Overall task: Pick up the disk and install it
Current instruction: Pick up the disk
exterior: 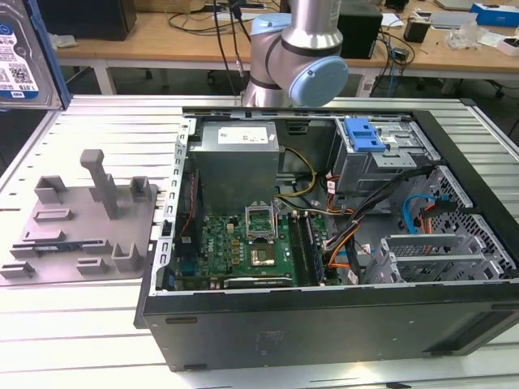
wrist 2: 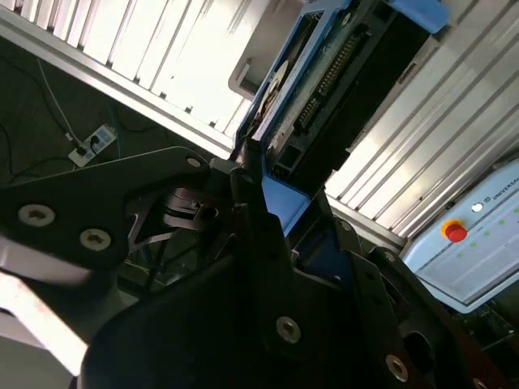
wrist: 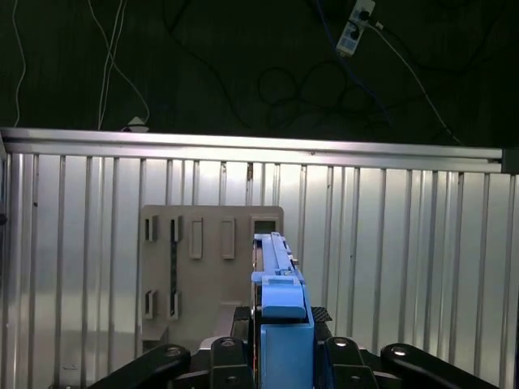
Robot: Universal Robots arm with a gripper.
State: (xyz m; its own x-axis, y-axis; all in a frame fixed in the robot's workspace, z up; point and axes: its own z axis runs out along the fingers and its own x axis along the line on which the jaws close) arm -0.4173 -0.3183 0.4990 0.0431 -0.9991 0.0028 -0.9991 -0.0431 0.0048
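Observation:
The disk (exterior: pixel 20 53), a silver hard drive with a white-and-blue label in a blue carrier, hangs high at the exterior view's top left edge. In the first wrist view the disk (wrist: pixel 280 284) stands edge-on between the black fingers (wrist: pixel 227 356) of my gripper (wrist: pixel 281 352), which is shut on it. It hangs above the grey holder tray (wrist: pixel 203 275). The second wrist view shows the disk (wrist 2: pixel 324 73) running away from the gripper (wrist 2: pixel 272 215), clamped at its blue frame.
The grey holder tray (exterior: pixel 81 235) lies on the ribbed metal table (exterior: pixel 81 138) at the exterior view's left. The open computer case (exterior: pixel 324 324) sits to its right, with a drive cage and blue latch (exterior: pixel 362 134). The arm's base (exterior: pixel 296 65) stands behind the case.

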